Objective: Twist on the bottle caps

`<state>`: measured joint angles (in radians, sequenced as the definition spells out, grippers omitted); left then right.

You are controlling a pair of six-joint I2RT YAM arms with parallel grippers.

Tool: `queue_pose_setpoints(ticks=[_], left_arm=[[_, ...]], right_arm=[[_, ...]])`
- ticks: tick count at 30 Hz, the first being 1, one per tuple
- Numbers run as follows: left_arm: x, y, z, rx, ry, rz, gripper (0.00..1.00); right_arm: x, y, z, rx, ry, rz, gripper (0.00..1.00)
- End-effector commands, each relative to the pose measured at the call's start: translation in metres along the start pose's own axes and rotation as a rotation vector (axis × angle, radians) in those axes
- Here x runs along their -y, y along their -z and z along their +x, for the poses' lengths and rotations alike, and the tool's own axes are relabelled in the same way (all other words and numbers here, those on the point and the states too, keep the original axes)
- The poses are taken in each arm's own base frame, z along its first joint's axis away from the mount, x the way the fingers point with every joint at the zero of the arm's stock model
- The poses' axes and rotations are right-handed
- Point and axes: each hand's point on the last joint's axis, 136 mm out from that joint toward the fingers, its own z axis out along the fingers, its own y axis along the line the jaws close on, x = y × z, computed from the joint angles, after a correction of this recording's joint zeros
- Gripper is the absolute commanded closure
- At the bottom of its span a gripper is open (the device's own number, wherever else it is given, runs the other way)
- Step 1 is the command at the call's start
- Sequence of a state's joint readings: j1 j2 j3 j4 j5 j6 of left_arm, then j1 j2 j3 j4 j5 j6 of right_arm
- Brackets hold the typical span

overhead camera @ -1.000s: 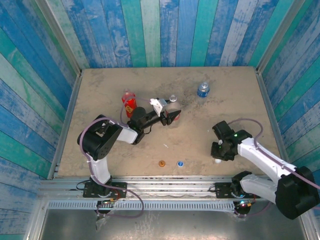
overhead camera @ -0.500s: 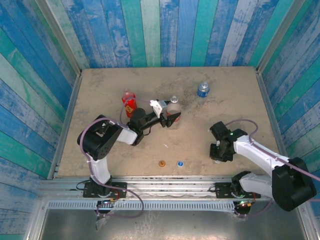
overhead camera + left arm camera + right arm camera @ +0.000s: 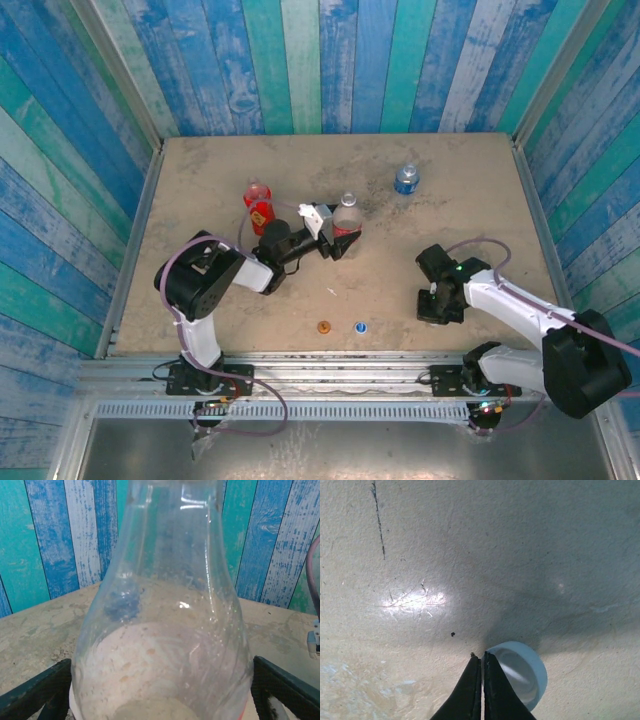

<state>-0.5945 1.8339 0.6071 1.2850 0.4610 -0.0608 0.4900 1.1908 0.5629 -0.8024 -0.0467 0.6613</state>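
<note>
Orange cap (image 3: 324,327) and blue cap (image 3: 359,326) are lying near the front of the table (image 3: 220,290) in the top view, while the left gripper (image 3: 338,242) is open around the clear bottle (image 3: 346,215) in the middle. In the left wrist view, its fingers (image 3: 35,692) are spread on both sides of that standing bottle. In the right wrist view, the right gripper (image 3: 481,656) is pointing down with its fingers pressing together, tips touching the rim of the white cap (image 3: 520,677) lying on the table.

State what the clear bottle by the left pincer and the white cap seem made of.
Clear bottle: likely glossy plastic; wall planks show through it, highlights glint. White cap: probably smooth plastic, slightly translucent, sheen on its rim.
</note>
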Motion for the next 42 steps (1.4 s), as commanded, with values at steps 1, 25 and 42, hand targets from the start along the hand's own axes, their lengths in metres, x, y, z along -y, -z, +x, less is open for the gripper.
queue_pose_setpoints(ticks=[1,25,42], left_arm=[[0.002,0.008,-0.034,0.067,-0.039,-0.016,0.05],[0.015,0.054,-0.037,0.02,-0.067,-0.082,0.0],[0.015,0.072,-0.037,-0.036,-0.109,-0.128,0.05]], right_arm=[[0.001,0.001,0.005,-0.014,-0.004,0.003,0.98],[-0.005,0.008,-0.005,0.058,-0.018,0.0,0.79],[-0.015,0.006,-0.005,0.029,0.045,-0.011,0.99]])
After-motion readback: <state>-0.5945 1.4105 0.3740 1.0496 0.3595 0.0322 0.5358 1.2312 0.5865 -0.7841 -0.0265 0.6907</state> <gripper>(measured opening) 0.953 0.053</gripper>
